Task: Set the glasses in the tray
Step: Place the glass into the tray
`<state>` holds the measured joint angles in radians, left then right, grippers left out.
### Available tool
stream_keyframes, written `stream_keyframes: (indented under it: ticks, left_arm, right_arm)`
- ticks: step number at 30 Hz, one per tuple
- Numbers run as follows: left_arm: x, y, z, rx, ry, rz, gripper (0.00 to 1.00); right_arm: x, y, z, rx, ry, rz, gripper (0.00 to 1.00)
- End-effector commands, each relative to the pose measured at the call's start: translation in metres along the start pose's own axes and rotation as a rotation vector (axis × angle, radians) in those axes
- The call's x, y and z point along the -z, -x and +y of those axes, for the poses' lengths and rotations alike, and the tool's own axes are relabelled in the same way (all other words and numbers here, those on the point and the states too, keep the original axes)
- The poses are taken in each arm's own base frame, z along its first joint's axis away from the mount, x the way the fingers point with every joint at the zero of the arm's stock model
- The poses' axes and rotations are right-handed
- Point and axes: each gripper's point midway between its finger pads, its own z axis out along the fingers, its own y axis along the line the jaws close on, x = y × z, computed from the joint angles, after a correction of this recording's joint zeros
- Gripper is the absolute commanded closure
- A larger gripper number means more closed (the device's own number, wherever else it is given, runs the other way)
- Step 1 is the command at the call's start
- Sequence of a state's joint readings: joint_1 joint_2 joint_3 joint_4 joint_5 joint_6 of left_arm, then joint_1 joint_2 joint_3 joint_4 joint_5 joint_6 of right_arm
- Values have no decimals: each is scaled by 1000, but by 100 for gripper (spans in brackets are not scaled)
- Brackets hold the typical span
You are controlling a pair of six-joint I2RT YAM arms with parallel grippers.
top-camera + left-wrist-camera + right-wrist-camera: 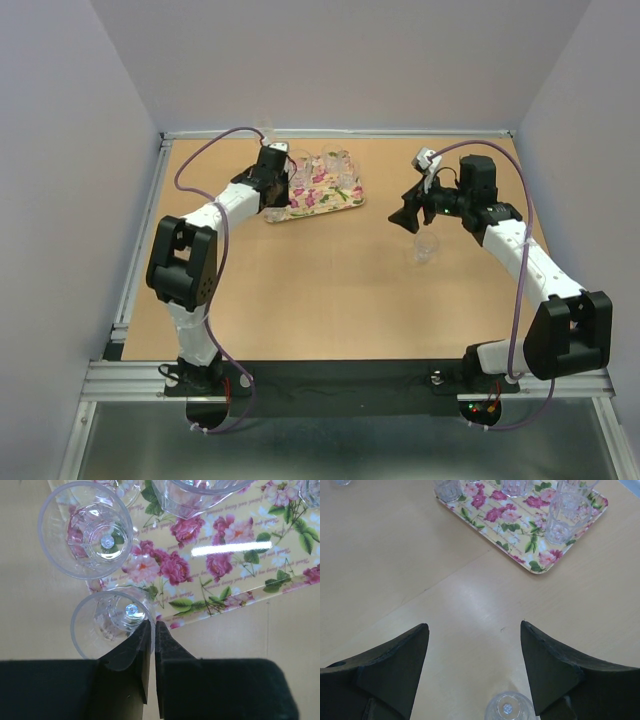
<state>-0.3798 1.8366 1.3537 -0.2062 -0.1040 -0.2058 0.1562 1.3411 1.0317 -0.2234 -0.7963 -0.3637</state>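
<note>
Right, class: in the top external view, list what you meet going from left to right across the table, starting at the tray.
Floral tray → right gripper → lone glass

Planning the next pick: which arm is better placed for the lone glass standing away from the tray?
Right. The right gripper hangs open near the lone glass; the left gripper is at the tray, jaws pinching another glass.

Glossy tray (240,580); clear, perhaps plastic, glasses (85,530)
</note>
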Motion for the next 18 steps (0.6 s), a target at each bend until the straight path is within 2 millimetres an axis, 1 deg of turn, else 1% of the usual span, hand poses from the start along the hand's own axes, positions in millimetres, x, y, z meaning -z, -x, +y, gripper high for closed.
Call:
stream_keyframes:
  ticks: [1,2,5,6,7,8,10,11,12,13,14,16,17,18]
  left_arm:
    - [5,31,-5,-12,8,-80,76]
    - [4,30,-5,-15,11,-75,69]
    - [3,29,-5,-21,16,-72,61]
    - [4,30,-6,-21,14,-73,55]
    - [5,32,-6,-20,11,-78,53]
    - [9,34,-8,-20,6,-87,48]
    - [14,38,-8,-20,-2,-98,43]
    - [22,43,-9,-16,-10,-117,38]
    - [25,47,-10,-18,-15,-131,36]
    - [29,47,-10,-18,-20,-138,34]
    - [38,52,-11,-17,-28,-157,32]
    - [48,58,-12,-20,-43,-188,30]
    - [58,60,-11,-22,-54,-205,28]
    - [62,60,-11,-24,-58,-217,27]
  right_arm:
    - [6,10,-2,47,-14,-40,21]
    - [5,10,-2,49,-13,-40,21]
    - [6,11,-2,48,-15,-41,21]
    - [6,10,-2,48,-13,-41,21]
    - [7,11,-1,49,-12,-43,21]
    - [7,10,-2,48,-14,-41,21]
    - [7,11,-2,48,-15,-43,21]
    - [7,11,-2,48,-15,-43,21]
    - [7,11,-2,49,-15,-44,21]
    - [7,12,-1,51,-14,-44,21]
    - [7,12,-2,52,-15,-44,21]
    - [8,12,-2,52,-17,-44,21]
    - [8,12,-2,54,-19,-44,21]
    - [8,13,-3,55,-21,-46,21]
